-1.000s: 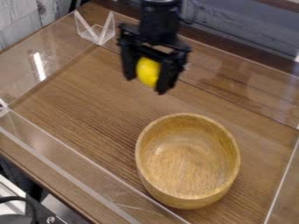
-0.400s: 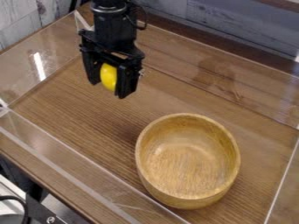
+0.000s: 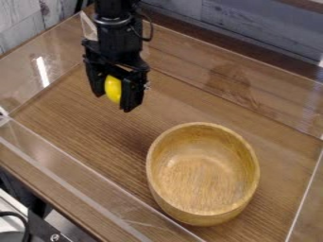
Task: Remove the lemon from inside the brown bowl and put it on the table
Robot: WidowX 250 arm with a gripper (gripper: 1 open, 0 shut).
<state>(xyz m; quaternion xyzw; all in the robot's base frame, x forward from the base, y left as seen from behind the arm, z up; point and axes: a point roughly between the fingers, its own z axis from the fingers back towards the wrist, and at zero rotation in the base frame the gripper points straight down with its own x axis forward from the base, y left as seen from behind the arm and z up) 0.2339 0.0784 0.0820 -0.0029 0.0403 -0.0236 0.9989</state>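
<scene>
Lemon (image 3: 115,90) in its grip, the black pincer (image 3: 115,87) is closed around the fruit from both sides as we are watching it hover near the tabletop (image 3: 94,142), well apart from the brown bowl (image 3: 203,173).

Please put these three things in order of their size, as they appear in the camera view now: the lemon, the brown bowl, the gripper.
1. Brown bowl, the largest
2. Gripper, clearly smaller than the bowl
3. Lemon, the smallest, partly hidden by the gripper's fingers
</scene>
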